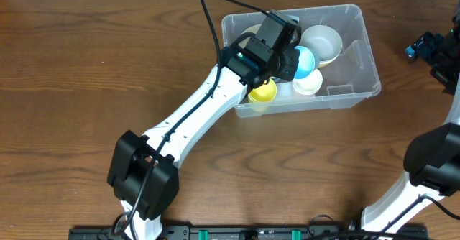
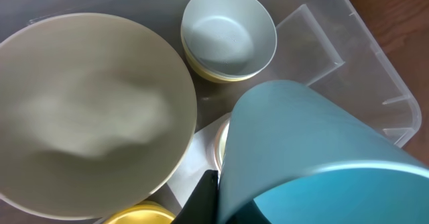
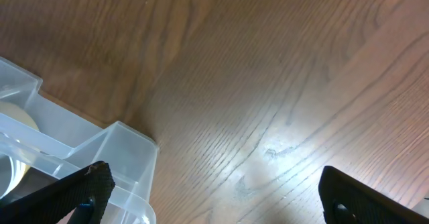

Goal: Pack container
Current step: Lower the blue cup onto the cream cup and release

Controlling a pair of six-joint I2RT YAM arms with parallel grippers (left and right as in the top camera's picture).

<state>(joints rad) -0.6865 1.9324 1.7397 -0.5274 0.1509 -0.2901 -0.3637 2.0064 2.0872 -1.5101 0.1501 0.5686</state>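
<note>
Left wrist view: the blue cup (image 2: pixel 315 157) shows between both fingers of the left gripper (image 1: pixel 285 56), clamped on its wall inside the far container (image 2: pixel 375 83). Right gripper (image 3: pixel 224 207) gapes wide just right of it.

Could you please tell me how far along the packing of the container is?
Mostly done: the container already holds a beige bowl, a white bowl, a cream cup and a yellow cup. In hand: the left gripper is shut on a blue cup over the other dishes. Left: release it; the overhead view shows nothing loose on the table. The right gripper is open and empty.
</note>
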